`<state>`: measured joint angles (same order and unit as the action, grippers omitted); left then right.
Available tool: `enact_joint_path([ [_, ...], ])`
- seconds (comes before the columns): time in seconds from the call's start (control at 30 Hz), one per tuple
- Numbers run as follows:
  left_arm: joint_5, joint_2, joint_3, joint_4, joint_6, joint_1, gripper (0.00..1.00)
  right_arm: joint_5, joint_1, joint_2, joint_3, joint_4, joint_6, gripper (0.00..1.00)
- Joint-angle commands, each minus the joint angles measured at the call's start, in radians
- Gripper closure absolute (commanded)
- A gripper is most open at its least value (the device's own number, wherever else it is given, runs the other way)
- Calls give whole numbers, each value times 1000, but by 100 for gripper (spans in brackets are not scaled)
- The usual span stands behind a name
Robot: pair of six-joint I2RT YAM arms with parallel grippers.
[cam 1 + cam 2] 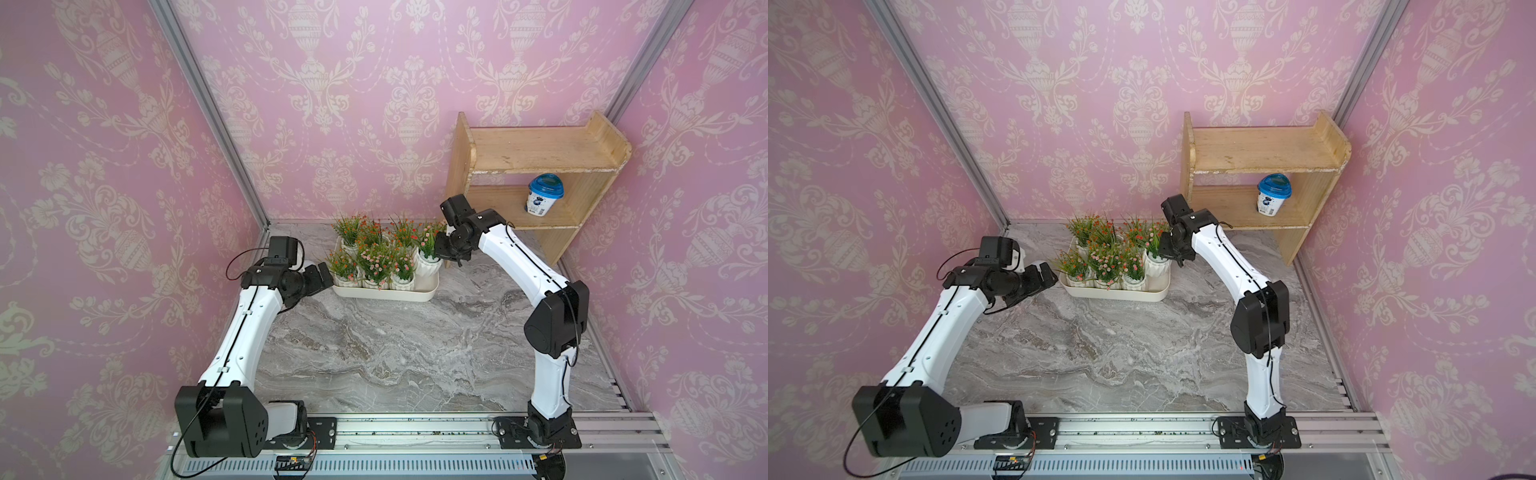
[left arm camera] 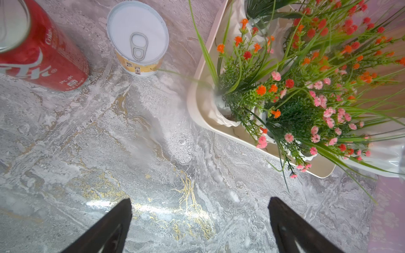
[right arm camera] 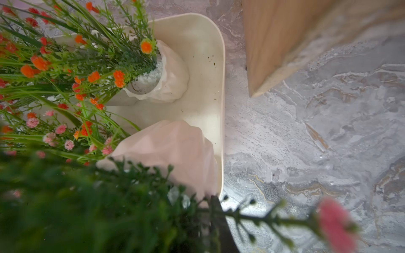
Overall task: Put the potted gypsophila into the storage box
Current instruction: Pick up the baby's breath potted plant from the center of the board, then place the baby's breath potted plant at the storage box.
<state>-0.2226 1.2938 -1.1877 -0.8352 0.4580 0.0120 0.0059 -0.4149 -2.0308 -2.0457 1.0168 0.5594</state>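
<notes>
Facing pink damask wallpaper on three sides and looking down on a grey marbled tabletop (image 1: 374,353). Finding the storage box (image 1: 386,296) lying at twelve o'clock on that surface, close to the back wall, and crowding with white pots of orange, red and pink artificial flowers.

Seeing the potted gypsophila (image 1: 428,268) held tilted by the right gripper over the box's three o'clock end, with its pot just beside the rim.

Pressing the right gripper (image 1: 441,249) closed among that plant's green sprigs, above the pot.

Holding the left gripper (image 1: 322,276) just beside the box's nine o'clock end and gripping nothing. Spreading its fingers (image 2: 114,223) wide over bare marble in the left wrist view.

Picking out, in that same view, a red cola can (image 2: 43,54) and a short ring-pull tin (image 2: 138,39) standing side by side on the marble, apart from the box.

Noting a wooden shelf unit (image 1: 540,158) standing at two o'clock against the back wall and carrying a blue-lidded cup (image 1: 545,199) upright on its lower board.
</notes>
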Motion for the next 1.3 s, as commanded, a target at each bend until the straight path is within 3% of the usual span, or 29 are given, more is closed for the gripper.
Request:
enact_joint_path([
  [0.0, 9, -22, 13, -25, -34, 12, 1, 16, -4, -22, -118, -19, -37, 91],
  [0.5, -1, -18, 15, -19, -33, 24, 1, 55, -24, -23, -148, -2, -68, 91],
  [0.87, -4, -25, 16, -20, -31, 26, 1, 106, -68, -59, -272, 26, -264, 92],
  [1.07, 2, -37, 14, -30, -35, 30, 1, 214, -68, -87, -300, 9, -396, 92],
  [1.27, -3, -37, 13, -28, -30, 33, 1, 201, -68, -114, -326, -39, -448, 92],
])
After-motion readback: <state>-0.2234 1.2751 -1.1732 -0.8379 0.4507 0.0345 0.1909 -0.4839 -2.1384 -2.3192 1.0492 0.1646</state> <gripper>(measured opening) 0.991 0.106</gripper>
